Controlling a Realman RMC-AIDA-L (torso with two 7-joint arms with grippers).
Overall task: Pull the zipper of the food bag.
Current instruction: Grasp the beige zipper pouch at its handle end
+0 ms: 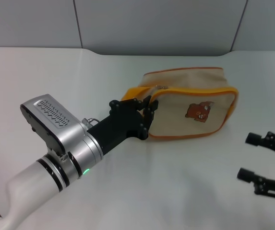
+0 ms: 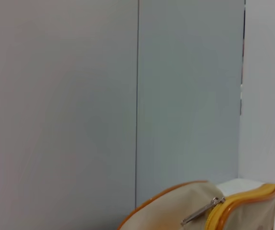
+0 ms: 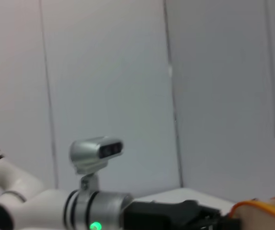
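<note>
Lying on the white table point(image 1: 127, 191) with its bear print facing the robot, the food bag point(image 1: 195, 103) is met at its orange-strapped end by the left gripper point(image 1: 147, 111), whose jaws are clenched on the bag's end panel. The zipper point(image 2: 202, 213) pull tab is seen at the top edge near that end. The right gripper point(image 1: 258, 158) is in motion well apart with jaws released.

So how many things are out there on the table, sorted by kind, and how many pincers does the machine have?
Food bag, beige with orange piping: 1
Zipper pull tab on its top: 1
Pincers: 2, the left pincer at the bag's end, the right pincer off to the side
Total: 4
</note>
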